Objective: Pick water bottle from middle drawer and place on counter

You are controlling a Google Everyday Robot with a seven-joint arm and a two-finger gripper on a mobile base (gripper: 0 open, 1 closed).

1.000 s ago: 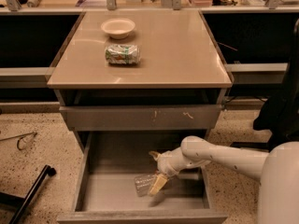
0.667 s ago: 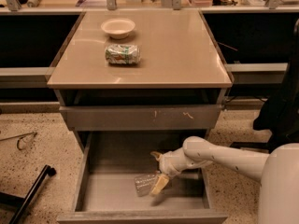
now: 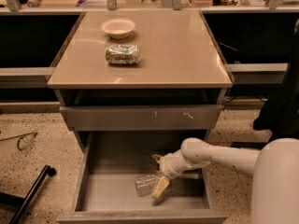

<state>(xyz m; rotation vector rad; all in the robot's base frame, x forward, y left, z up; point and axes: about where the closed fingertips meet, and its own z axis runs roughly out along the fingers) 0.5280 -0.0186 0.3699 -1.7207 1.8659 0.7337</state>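
In the open middle drawer (image 3: 112, 192) the water bottle (image 3: 145, 184) lies on its side, not yet lifted. The gripper (image 3: 160, 182) is right against it, open. Lifting it and placing it on the surface (image 3: 177, 55) beyond remain to be done.

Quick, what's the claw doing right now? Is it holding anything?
Claw: down in the middle drawer, right beside the water bottle. It is open, not yet gripping the bottle.
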